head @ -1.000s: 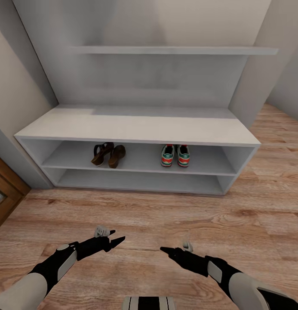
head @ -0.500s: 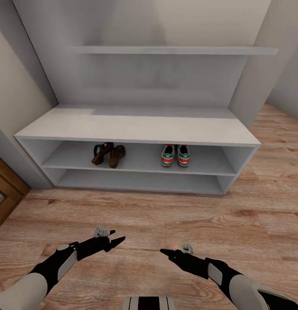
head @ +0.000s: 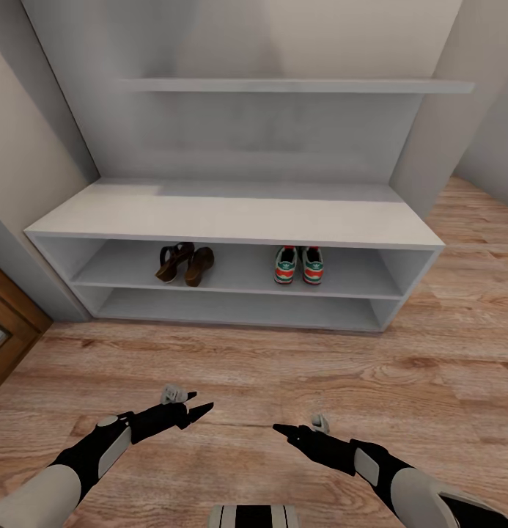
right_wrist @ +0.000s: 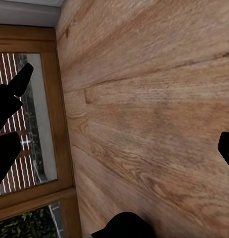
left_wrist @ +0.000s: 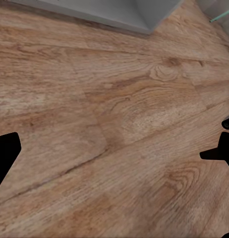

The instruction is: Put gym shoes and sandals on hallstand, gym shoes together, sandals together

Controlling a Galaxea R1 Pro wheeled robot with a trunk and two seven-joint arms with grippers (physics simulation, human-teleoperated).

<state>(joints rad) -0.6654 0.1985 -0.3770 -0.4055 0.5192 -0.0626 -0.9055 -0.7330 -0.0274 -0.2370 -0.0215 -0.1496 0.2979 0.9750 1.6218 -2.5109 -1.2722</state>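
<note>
The white hallstand (head: 232,220) stands against the wall ahead. On its upper open tier the two brown sandals (head: 184,264) sit side by side at the left. The two gym shoes (head: 298,265) sit side by side at the right, heels toward me. The lower tier is bare. My left gripper (head: 186,402) and right gripper (head: 300,424) hover low over the corridor floor (head: 400,381) well in front of the rack. Their tips point toward each other, both are open, and both hold nothing. The wrist views look down on wood planks (left_wrist: 114,124).
A wood-framed glass door (head: 6,323) is at the left, also seen in the right wrist view (right_wrist: 40,148). Grey walls flank the rack on both sides. A thin upper shelf (head: 297,86) runs across the back panel. Open floor stretches to the right.
</note>
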